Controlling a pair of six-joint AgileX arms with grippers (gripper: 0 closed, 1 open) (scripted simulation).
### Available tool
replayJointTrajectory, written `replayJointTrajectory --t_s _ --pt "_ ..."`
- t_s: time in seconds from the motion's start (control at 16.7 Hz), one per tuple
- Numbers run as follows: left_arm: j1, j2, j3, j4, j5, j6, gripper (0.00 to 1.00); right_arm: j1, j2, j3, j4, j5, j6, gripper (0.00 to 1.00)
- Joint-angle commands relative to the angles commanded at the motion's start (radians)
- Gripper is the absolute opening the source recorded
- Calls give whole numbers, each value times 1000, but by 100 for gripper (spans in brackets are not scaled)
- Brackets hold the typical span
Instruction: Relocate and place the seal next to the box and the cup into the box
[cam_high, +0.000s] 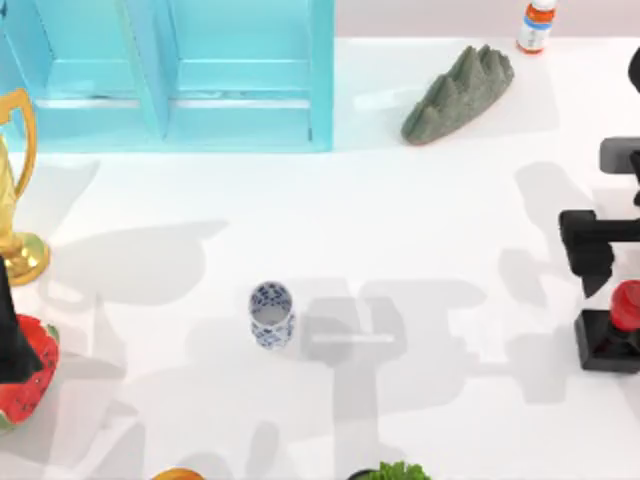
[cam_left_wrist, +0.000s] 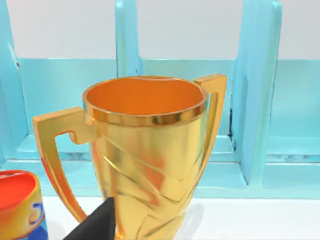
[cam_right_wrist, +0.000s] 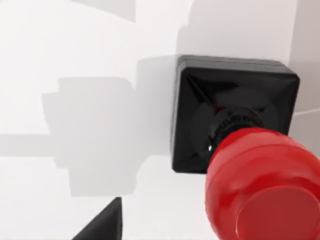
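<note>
Just below your right gripper (cam_high: 600, 262), at the table's (cam_high: 420, 230) right edge, the seal (cam_high: 612, 330) stands upright on its black square base, red knob up, long axis vertical. From the right wrist view you look down onto the knob with one dark fingertip (cam_right_wrist: 102, 224) off to the side, apart from the seal; you cannot tell how wide the claw stands. Well off to its left, mid-table, the cup (cam_high: 271, 314) stands upright, mouth up. Your left arm sits parked at the left edge, facing the gold trophy (cam_left_wrist: 145, 155) before the turquoise box (cam_high: 180, 75).
</note>
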Motion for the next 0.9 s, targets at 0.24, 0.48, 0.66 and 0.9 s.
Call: replayJointTrajectory --t_s 0.24,0.48,0.66,0.9 --pt "0 0 0 0 0 0 100 0 0 17 -16 0 -1 100" --pt "0 0 0 0 0 0 100 -3 0 169 -167 2 -2 100" --pt "0 0 0 0 0 0 100 -5 -4 312 -320 0 -4 100" --pt "0 0 0 0 0 0 100 -6 -9 388 -397 0 -5 100"
